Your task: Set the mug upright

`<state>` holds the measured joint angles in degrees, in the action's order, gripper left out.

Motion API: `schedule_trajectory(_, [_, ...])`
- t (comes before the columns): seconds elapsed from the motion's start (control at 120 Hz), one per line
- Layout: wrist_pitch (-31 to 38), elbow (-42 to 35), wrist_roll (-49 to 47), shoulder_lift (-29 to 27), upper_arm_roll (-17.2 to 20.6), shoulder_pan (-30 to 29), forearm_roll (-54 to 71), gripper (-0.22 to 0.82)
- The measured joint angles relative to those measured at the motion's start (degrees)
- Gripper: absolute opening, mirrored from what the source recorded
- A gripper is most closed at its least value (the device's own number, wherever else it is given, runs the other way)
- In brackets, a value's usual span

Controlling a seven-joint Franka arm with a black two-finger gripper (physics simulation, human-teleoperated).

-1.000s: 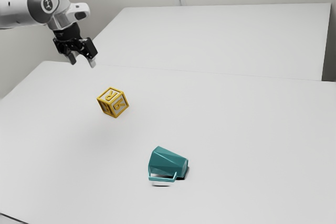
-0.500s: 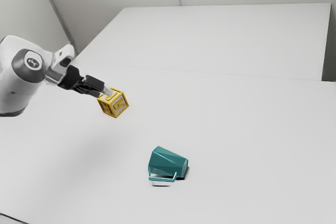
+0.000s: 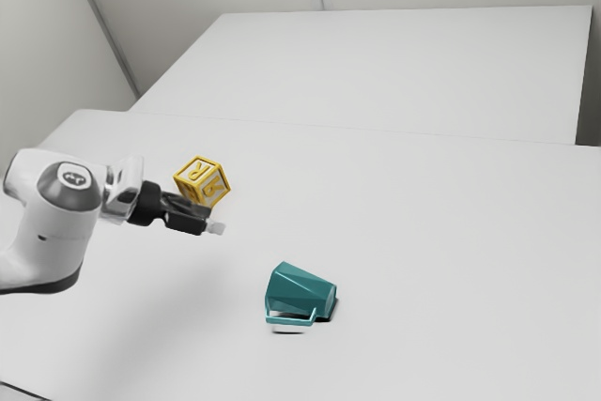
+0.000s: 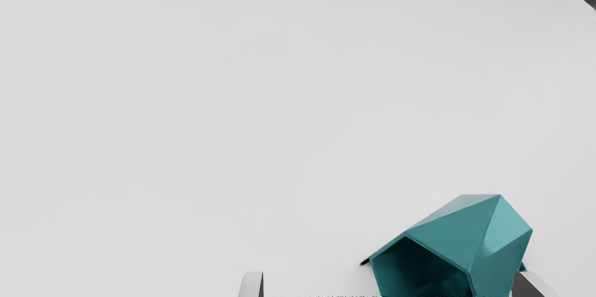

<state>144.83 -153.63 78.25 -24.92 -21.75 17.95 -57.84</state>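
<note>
Two jaws, released: they stand wide apart with nothing gripped. The gripper [image 3: 216, 228] is at left, apart from the mug [image 3: 301, 292], which is nearer and to the exterior view's right. Mug lies on its side on the table [image 3: 441, 232], mouth toward the exterior view's left, base to the right, handle [image 3: 291, 320] on the near side. Block [image 3: 202, 182] lies farther off, partly behind the gripper in the exterior view; whether they touch, we cannot tell.

Handling, our estimate: light and stiff, hollow, thin at the rim; material unknown, so we treat it as breakable. Flat facets should seat the pads, but the taper toward the base may let them slide under a loose squeeze. We favour a hold across two opposing walls at mid-body, clear of the handle, which could snag or roll the mug; then a turn bringing mouth up, base down, before a gentle release.
</note>
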Motion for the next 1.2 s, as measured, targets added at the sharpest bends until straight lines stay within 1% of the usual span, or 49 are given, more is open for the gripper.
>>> schedule_trajectory(0.192, [1.93,-4.52,7.75,-0.01,0.9,-0.11,-6.2,0.58])
schedule_trajectory(0.342, [2.56,-6.56,12.32,0.1,0.97,-2.92,-10.05,0.58])
schedule_trajectory(0.425, [2.64,-6.91,14.43,0.15,1.22,-3.16,-10.85,0.58])
schedule_trajectory(0.667, [3.02,-7.04,19.14,1.85,5.94,-2.43,-13.92,0.58])
schedule_trajectory(0.767, [3.36,-7.01,20.6,3.38,7.1,-1.66,-16.26,0.58])
schedule_trajectory(1.067, [6.13,-6.21,23.8,7.44,7.7,3.56,-22.53,0.57])
schedule_trajectory(1.2, [6.9,-5.78,25.67,9.04,9.05,4.75,-28.19,0.56])
